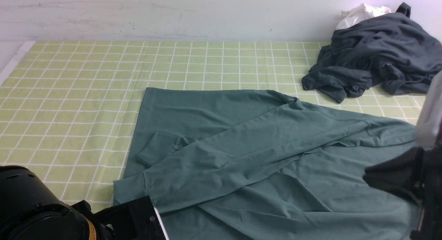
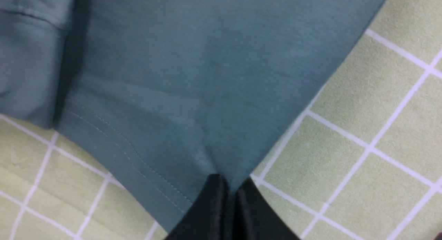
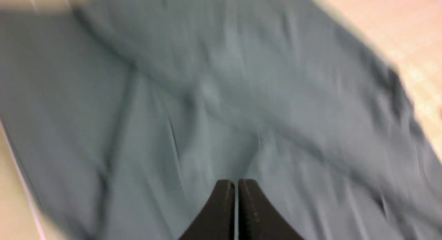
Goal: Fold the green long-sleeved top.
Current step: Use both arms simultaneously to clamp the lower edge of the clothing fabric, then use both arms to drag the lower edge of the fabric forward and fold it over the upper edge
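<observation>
1. The green long-sleeved top [image 1: 276, 171] lies spread flat on the checked green tablecloth [image 1: 69, 95], filling the near middle and right of the table in the front view.
2. 1 long sleeve [image 1: 241, 146] is laid slantwise over the body. It runs from the shoulder on the right down to its cuff [image 1: 129, 191] at the near left edge of the top. A 2nd cuff [image 1: 155, 150] shows just beyond it, partly tucked under the sleeve.
3. The left gripper [image 2: 232, 186] is at the near left corner of the top. Its 2 pads are pressed together and pinch the very tip of that corner, where the stitched hem [image 2: 121, 143] meets the side edge. The cloth puckers slightly toward the pads.
4. The right gripper [image 3: 236, 183] hangs over the body of the top on the right side. Its 2 pads stand close together, with only a thin slit between them. No cloth can be seen between the pads (that wrist picture is badly blurred).
5. In the front view the right arm [image 1: 397, 178] is a dark blurred shape at the right edge.
6. A dark grey garment [image 1: 373, 53] lies crumpled at the far right, apart from the top, with a white cloth [image 1: 359, 13] behind it against the wall [image 1: 172, 12].
</observation>
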### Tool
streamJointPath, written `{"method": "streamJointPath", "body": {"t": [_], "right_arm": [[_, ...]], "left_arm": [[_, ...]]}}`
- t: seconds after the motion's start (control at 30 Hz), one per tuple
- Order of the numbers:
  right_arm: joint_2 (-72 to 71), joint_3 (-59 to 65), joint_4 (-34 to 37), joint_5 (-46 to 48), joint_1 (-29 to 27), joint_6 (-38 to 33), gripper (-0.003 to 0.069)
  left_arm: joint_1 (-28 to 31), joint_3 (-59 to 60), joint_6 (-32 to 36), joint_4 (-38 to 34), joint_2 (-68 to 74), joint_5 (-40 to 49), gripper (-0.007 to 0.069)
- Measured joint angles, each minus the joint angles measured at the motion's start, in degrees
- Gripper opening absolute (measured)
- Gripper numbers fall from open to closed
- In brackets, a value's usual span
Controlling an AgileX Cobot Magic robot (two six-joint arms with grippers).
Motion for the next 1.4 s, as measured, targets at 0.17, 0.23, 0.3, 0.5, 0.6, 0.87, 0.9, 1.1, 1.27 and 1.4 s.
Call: {"method": "streamJointPath", "body": {"t": [0.17, 0.23, 0.3, 0.5, 0.6, 0.87, 0.9, 1.1, 1.27, 1.4], "right_arm": [[8.5, 0.0, -22.7, 1.5, 0.0, 3.8, 0.0180], [12.3, 0.0, -28.9, 1.2, 0.0, 4.4, 0.0234], [15.7, 0.0, -33.1, 0.5, 0.0, 4.5, 0.0266], [24.7, 0.0, -40.7, -0.2, 0.0, 4.5, 0.0286], [28.0, 0.0, -42.2, -0.2, 0.0, 4.4, 0.0281], [32.1, 0.0, -42.1, -0.6, 0.0, 3.7, 0.0263], [32.3, 0.0, -42.1, -0.8, 0.0, 3.6, 0.0261], [32.9, 0.1, -42.1, -2.2, 0.0, 4.0, 0.0127], [30.0, 0.1, -41.8, -2.3, 0.0, 9.9, 0.0002], [26.1, -2.2, -43.4, -1.7, 0.0, 16.7, -0.0004]], "left_arm": [[0.0, 0.0, 0.0, -1.1, -0.1, 0.4, -0.0001], [0.0, 0.0, 0.0, -1.9, -0.1, 0.6, -0.0001], [0.0, 0.0, 0.0, -2.4, -0.1, 0.7, -0.0001], [0.0, 0.0, 0.0, -2.9, -0.1, 1.7, -0.0001], [0.0, 0.0, 0.0, -2.9, -0.1, 1.8, -0.0001], [0.0, 0.0, 0.0, -2.9, -0.1, 1.9, -0.0001], [0.0, 0.0, 0.0, -2.9, -0.1, 1.9, -0.0001], [0.0, 0.0, 0.0, -3.4, -0.1, 1.9, -0.0001], [0.0, -0.3, -1.2, -3.5, -0.1, 2.3, -0.0001], [0.8, -4.3, -5.7, -3.6, -0.1, 6.0, -0.0001]]}}
